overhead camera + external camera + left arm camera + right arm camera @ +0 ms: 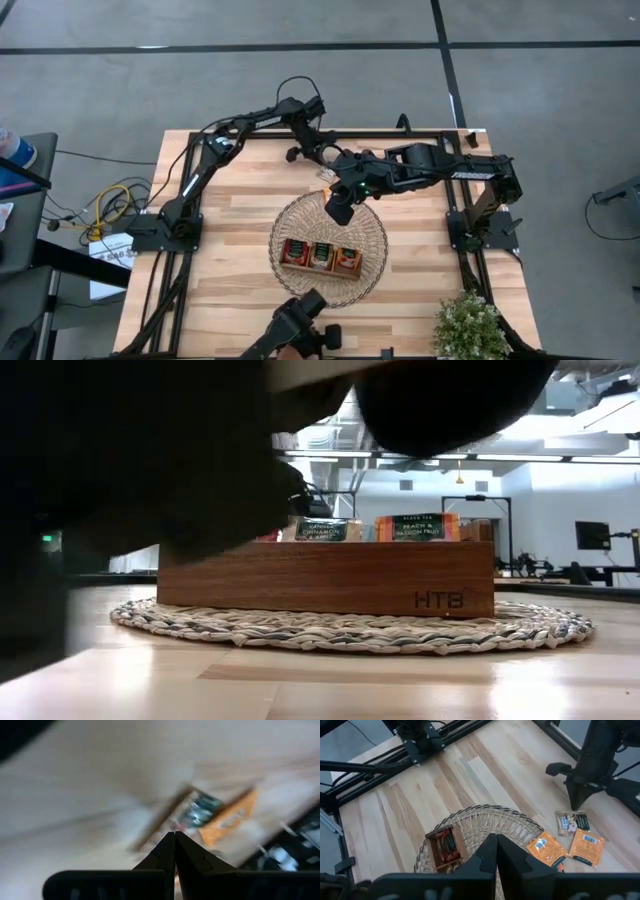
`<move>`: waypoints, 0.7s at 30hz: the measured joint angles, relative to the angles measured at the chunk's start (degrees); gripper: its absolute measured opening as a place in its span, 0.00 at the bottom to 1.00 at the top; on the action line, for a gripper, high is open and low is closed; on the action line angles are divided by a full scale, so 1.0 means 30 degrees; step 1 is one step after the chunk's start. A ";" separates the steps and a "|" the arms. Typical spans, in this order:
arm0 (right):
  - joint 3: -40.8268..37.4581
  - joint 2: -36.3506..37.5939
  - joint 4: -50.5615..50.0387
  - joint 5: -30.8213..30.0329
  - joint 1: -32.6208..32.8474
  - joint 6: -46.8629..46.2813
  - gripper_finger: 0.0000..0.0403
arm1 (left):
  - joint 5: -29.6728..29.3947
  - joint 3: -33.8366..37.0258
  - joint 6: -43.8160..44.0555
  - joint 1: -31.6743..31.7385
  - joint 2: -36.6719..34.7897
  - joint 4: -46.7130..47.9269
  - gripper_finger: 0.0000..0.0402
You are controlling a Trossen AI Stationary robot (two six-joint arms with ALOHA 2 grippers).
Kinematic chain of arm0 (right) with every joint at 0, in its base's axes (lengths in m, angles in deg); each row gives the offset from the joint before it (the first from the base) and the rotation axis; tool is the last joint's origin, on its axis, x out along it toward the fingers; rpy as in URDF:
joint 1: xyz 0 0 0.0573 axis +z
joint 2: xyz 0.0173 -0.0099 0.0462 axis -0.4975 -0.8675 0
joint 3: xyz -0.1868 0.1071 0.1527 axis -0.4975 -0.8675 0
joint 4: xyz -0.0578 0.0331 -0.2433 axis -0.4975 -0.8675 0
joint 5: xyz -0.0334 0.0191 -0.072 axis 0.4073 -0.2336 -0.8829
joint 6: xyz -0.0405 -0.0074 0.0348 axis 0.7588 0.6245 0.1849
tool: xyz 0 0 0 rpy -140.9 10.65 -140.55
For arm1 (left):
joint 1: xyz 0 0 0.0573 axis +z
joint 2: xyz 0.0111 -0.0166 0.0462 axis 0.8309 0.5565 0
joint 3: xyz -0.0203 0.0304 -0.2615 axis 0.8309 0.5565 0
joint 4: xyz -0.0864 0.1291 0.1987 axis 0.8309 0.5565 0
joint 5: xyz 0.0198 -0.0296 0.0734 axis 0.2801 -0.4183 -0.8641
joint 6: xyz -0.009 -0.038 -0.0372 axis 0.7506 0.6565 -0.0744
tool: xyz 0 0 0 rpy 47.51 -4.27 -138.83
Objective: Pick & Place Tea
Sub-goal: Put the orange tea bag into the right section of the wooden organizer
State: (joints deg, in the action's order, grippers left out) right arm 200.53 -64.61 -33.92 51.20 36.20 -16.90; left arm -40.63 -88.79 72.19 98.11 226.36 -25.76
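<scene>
Just beyond the closed, empty jaws of the left gripper (pixel 175 837) lie loose orange and pale tea sachets (pixel 577 837) on the desk; right gripper (pixel 496 840), closed, hovers over the round wicker mat (pixel 515 822), ready for placing.

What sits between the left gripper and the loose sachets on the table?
Nothing visible. The left gripper, shut, hangs directly over the pale sachet, with two orange sachets lying beside it, one on bare wood and one on the edge of the wicker mat; the right gripper is over the wicker mat.
</scene>
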 joint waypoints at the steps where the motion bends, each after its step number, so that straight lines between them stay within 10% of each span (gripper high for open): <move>1: 0.0000 0.0000 -0.0001 0.0003 0.0006 0.0057 0.00 | -0.0469 0.0000 -0.0355 0.0032 0.0000 0.0445 0.00; 21: 0.0000 -0.0007 0.0009 0.0030 -0.0152 0.0993 0.00 | -0.9690 -0.3685 -1.3970 -0.1872 -0.0058 0.4521 0.00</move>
State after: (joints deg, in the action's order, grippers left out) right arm 200.53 -64.63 -33.89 51.29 35.75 -13.92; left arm -69.70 -99.84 30.28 92.49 226.18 -12.20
